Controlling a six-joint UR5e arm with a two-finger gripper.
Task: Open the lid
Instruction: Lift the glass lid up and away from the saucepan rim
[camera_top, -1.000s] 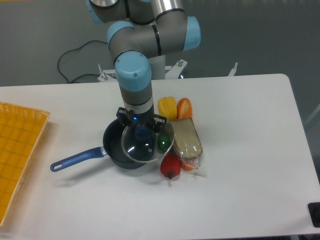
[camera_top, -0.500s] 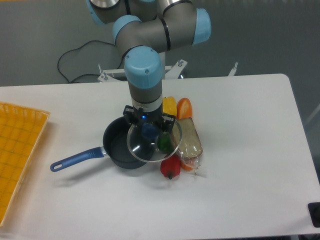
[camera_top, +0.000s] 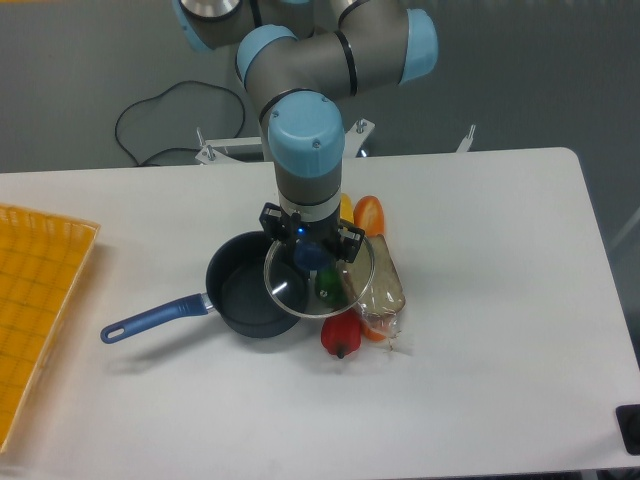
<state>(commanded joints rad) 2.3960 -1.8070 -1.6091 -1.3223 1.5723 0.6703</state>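
Hanging clear of the saucepan, the lid (camera_top: 320, 280) was held by its blue knob (camera_top: 311, 256) in the gripper (camera_top: 311, 250), whose two fingers were closed on that knob from either side. The glass disc sat roughly level with a slight tilt, its thin metal rim overlapping the right edge of the saucepan (camera_top: 247, 296) and reaching out over the food beside it. Through the glass a green vegetable (camera_top: 327, 285) showed, though whether it lay on the table or against the pan could not be told.

The saucepan stood uncovered on the white table (camera_top: 480, 300), dark blue inside and out, with its long blue handle (camera_top: 155, 318) pointing down and to the left. Nothing could be made out inside the pan.

Just right of the pan lay a cluster of food. A red pepper (camera_top: 341, 336) sat at the near side, below the lid's rim. A wrapped loaf of bread (camera_top: 383, 285) lay lengthwise beside it, partly under the lid's right edge. Behind the loaf an orange pepper (camera_top: 369, 213) stood, and a yellow pepper (camera_top: 345, 205) was mostly hidden behind the arm's wrist.

The arm (camera_top: 305, 150) came down from the top of the view, grey with light blue joint caps, its wrist pointing straight down above the knob.

At the far left edge of the table lay an orange tray (camera_top: 35, 300) with a grid pattern, well apart from the pan. A black cable (camera_top: 150, 115) looped on the floor behind the table.
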